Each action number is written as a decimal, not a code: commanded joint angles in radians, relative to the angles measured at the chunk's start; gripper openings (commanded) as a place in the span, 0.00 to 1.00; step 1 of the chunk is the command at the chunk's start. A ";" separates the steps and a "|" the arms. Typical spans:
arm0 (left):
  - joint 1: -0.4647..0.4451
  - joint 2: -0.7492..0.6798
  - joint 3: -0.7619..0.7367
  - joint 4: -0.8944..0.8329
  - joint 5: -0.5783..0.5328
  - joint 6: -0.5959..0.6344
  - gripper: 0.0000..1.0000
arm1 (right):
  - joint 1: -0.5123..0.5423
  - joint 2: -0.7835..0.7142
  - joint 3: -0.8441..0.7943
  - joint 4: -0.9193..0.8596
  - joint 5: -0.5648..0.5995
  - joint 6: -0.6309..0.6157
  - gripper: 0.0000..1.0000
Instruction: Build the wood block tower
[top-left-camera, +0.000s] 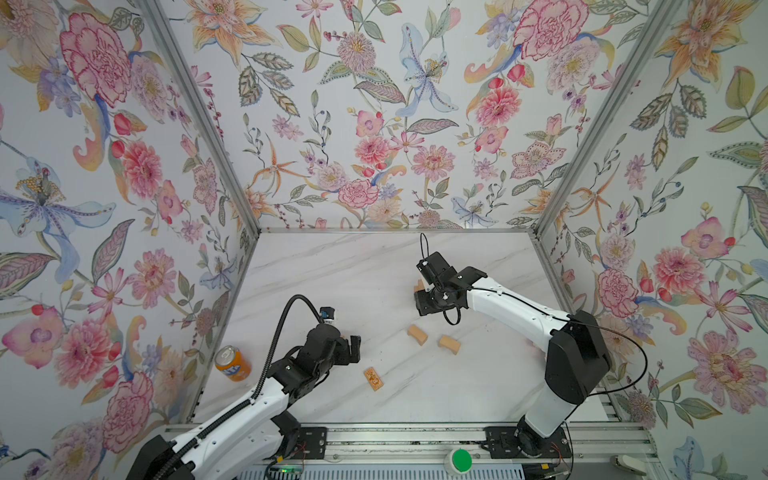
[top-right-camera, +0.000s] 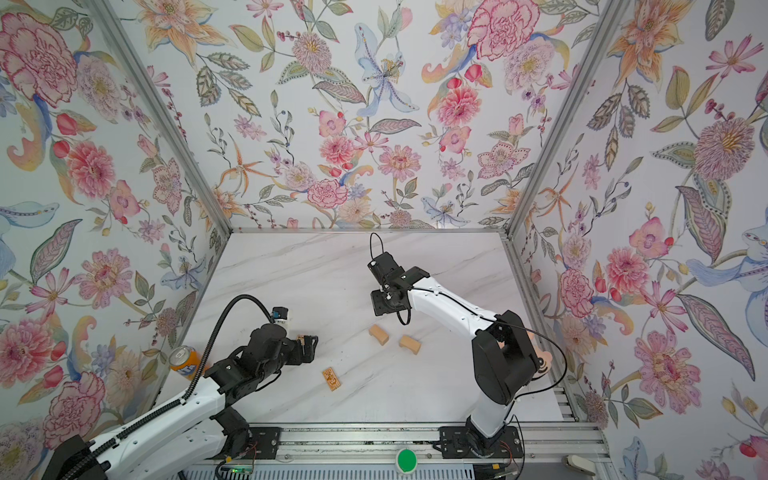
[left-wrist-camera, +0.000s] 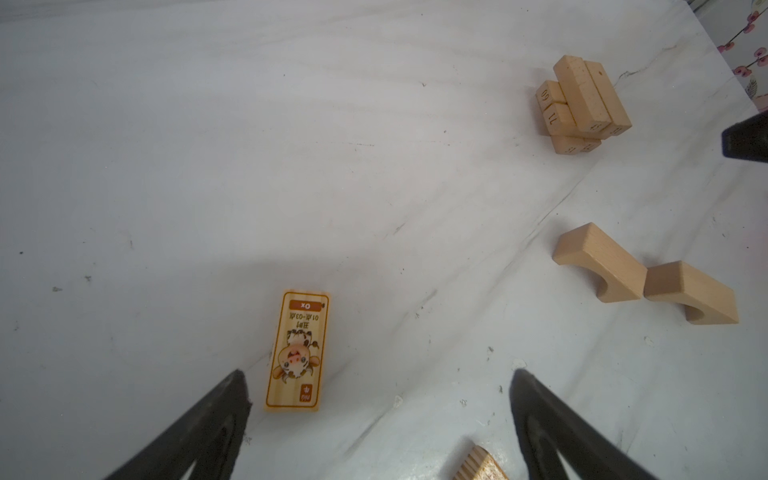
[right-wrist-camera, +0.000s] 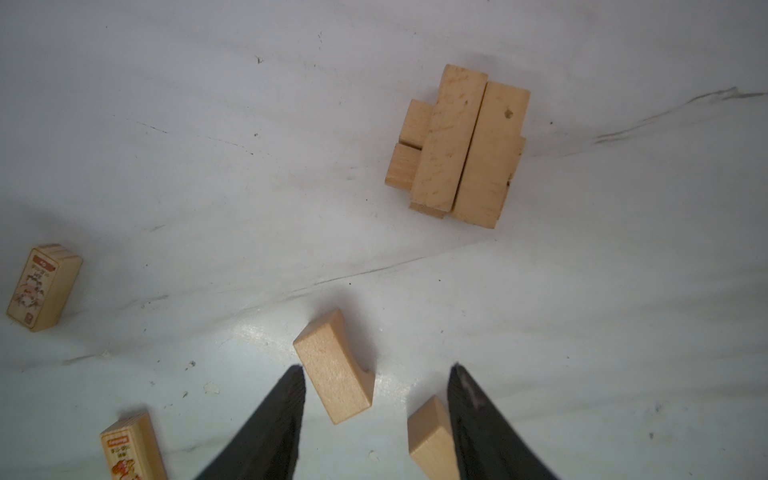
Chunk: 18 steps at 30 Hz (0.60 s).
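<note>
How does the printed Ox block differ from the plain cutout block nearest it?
The Ox block carries a colour cow print with an orange border on its top face; the cutout block is bare wood. The Ox block is a straight, thin oblong lying flat; the cutout block looks thicker and has a curved notch in one side. Both are light wood, lying loose on the table.

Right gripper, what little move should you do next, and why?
Probably lower the right gripper onto the nearer arched block and close. In the right wrist view its jaws stand open and empty, that block lies loose in line with them, and the tower is only a few layers high.
</note>
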 joint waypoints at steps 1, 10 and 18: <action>0.023 0.022 0.031 0.020 0.028 0.037 0.99 | -0.003 0.033 0.049 -0.027 -0.026 -0.028 0.57; 0.057 0.062 0.049 0.038 0.053 0.050 0.99 | -0.008 0.070 0.094 -0.045 -0.028 -0.046 0.57; 0.059 0.027 0.043 0.015 0.053 0.043 0.99 | -0.008 0.056 0.085 -0.045 -0.026 -0.045 0.57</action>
